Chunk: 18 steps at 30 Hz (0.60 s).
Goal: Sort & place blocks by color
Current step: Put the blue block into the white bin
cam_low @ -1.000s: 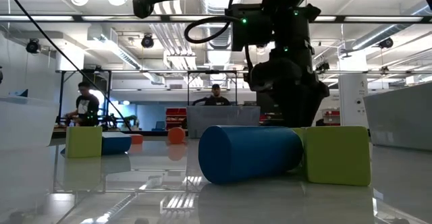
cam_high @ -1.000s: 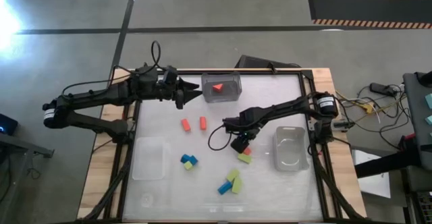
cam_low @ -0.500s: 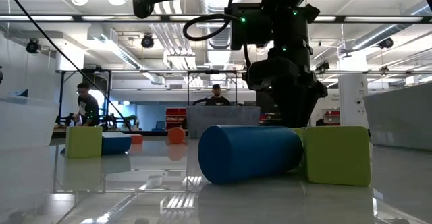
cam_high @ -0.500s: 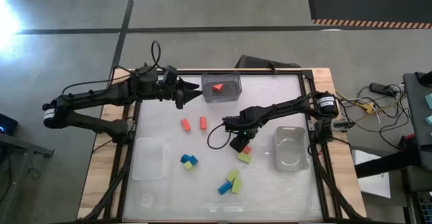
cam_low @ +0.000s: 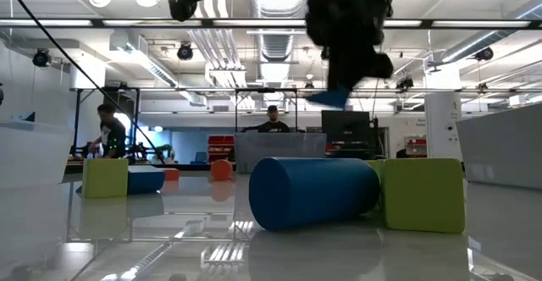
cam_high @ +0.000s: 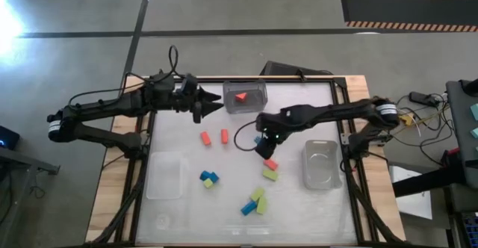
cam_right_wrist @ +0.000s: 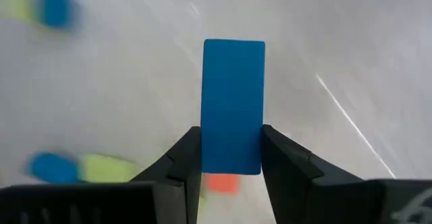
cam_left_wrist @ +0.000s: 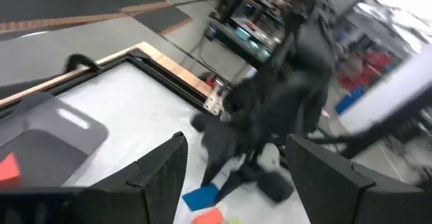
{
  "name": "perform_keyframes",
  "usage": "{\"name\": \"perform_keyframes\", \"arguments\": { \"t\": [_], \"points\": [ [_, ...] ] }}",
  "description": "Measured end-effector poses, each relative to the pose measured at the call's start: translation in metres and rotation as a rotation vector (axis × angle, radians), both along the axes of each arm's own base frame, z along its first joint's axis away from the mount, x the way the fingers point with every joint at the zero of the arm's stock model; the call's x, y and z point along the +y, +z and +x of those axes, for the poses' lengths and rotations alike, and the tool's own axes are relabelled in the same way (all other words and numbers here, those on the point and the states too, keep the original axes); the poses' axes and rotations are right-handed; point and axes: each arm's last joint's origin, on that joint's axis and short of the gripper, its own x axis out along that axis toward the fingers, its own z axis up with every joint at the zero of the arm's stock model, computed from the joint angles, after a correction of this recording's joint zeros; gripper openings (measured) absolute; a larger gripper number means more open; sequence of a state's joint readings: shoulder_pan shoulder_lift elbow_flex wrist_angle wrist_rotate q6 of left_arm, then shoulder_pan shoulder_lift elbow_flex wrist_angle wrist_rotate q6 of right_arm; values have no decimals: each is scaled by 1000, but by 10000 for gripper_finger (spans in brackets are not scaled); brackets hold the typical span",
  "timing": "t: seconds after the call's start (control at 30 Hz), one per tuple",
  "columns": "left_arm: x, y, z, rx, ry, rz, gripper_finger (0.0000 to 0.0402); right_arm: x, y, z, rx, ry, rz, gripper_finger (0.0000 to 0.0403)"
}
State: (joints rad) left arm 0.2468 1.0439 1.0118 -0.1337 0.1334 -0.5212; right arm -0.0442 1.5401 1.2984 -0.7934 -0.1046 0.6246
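Observation:
My right gripper [cam_high: 263, 140] hangs above the middle of the table, shut on a blue oblong block [cam_right_wrist: 233, 82], which also shows in the low view as the blue block [cam_low: 329, 97]. My left gripper [cam_high: 213, 102] waits open in the air beside the far clear bin [cam_high: 254, 87], where an orange-red wedge [cam_high: 240, 96] lies. On the table lie two orange-red blocks [cam_high: 205, 137], another orange-red block [cam_high: 270, 164] next to a yellow-green one [cam_high: 269, 175], a blue and yellow-green pair [cam_high: 208, 178], and a blue and yellow-green group [cam_high: 256, 202]. My right gripper pinches the blue block between its two fingers [cam_right_wrist: 185, 156], on the long sides near one end [cam_right_wrist: 233, 153]. The fingers come from above, pointing down. The rest of the block sticks out past the fingertips. It is lifted clear of the table.
A clear bin [cam_high: 166, 192] stands near the table's left side and another clear bin [cam_high: 320, 179] near its right side. The table has a dark frame along its edges [cam_high: 340, 98]. People stand in the room beyond the far edge [cam_low: 271, 116].
My right gripper has risen from the table beside the orange-red and yellow-green blocks and moved a little toward the far edge, carrying the blue block up with it. In the low view it has climbed into the upper part of the picture. The orange-red block below now shows in full.

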Motion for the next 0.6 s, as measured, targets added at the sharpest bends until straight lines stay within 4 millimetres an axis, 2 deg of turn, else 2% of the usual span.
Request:
{"name": "perform_keyframes", "arguments": {
  "t": [0.17,0.33,0.47,0.6],
  "points": [
    [-2,-2,1,-2,-57,2,233,-1,43,-9,-273,30,-38,110],
    [-10,6,4,-124,-128,62,233,0,80,-20,-572,38,-61,110],
    [-15,4,7,-262,-156,95,233,1,101,-29,-799,50,-79,110],
    [-15,-2,11,-359,-160,85,233,2,110,-31,-979,64,-24,110]
  ]
}}
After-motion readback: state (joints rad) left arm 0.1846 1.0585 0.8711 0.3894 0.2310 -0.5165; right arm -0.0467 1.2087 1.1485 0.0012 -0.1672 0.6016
